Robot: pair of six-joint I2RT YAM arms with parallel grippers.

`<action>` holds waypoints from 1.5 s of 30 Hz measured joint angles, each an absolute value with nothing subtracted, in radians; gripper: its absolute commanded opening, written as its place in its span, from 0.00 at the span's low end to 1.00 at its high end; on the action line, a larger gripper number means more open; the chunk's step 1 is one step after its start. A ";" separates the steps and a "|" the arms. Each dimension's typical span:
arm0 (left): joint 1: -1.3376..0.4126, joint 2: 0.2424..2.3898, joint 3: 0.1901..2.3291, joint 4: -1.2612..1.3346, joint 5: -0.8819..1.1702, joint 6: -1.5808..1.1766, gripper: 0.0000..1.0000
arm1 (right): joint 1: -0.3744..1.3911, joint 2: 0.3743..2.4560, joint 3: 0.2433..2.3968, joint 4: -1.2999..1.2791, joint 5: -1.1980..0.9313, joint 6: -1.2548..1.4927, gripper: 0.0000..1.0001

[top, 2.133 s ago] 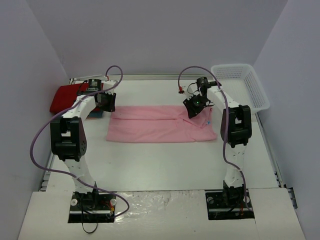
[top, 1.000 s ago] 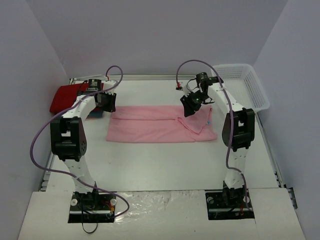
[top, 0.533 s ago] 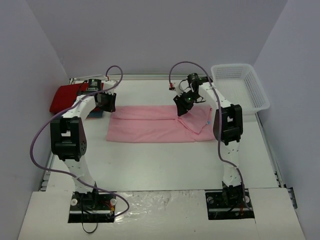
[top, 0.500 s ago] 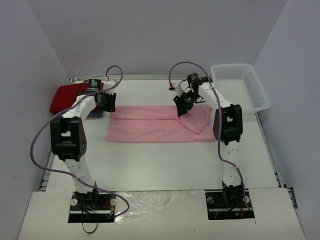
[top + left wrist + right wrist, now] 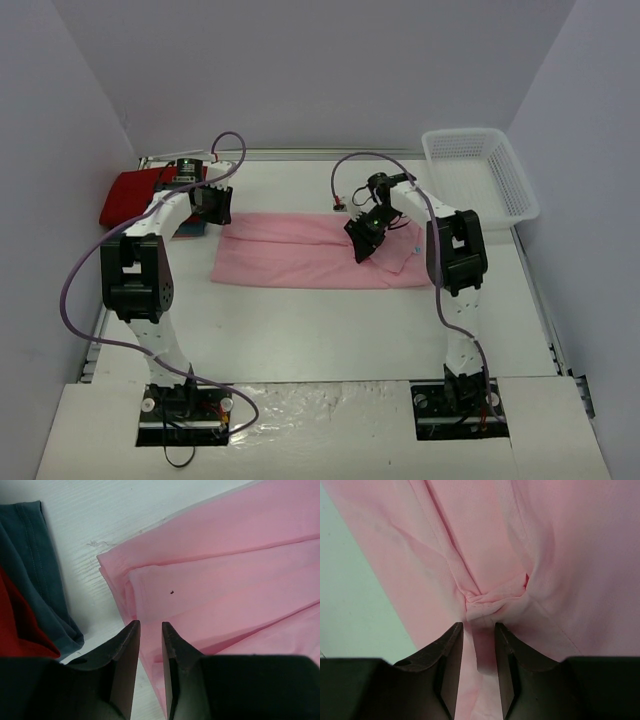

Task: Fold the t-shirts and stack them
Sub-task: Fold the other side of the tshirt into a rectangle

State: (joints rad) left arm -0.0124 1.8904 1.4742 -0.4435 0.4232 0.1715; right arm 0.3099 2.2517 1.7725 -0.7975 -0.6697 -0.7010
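The light pink t-shirt (image 5: 290, 255) lies as a long folded strip across the middle of the table. My right gripper (image 5: 362, 240) is part open at its right end, which bunches at the fingertips in the right wrist view (image 5: 479, 626); that end lies folded over the strip. My left gripper (image 5: 212, 205) is at the shirt's far left corner, its narrow jaws part open above the layered edge (image 5: 150, 625). The red t-shirt (image 5: 130, 190) lies folded at the far left on the teal-blue t-shirt (image 5: 190, 230). Both also show in the left wrist view, red (image 5: 20, 630) and teal-blue (image 5: 35, 565).
A white mesh basket (image 5: 500, 190) stands at the far right corner. Purple cables loop over both arms. Grey walls close in the table on three sides.
My right gripper has moved left and a little nearer. The left arm has not moved.
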 measured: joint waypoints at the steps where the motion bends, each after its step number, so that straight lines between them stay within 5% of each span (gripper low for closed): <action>1: -0.012 1.890 1.474 -0.443 0.424 0.171 0.23 | 0.311 2.247 1.761 -0.797 -0.670 -0.704 0.28; 26: -0.012 1.890 1.474 -0.444 0.444 0.173 0.24 | 0.489 2.138 1.740 -0.794 -0.578 -0.738 0.31; 45: -0.025 2.012 1.608 -0.492 0.467 0.236 0.23 | 0.355 2.048 1.707 -0.794 -0.520 -0.733 0.32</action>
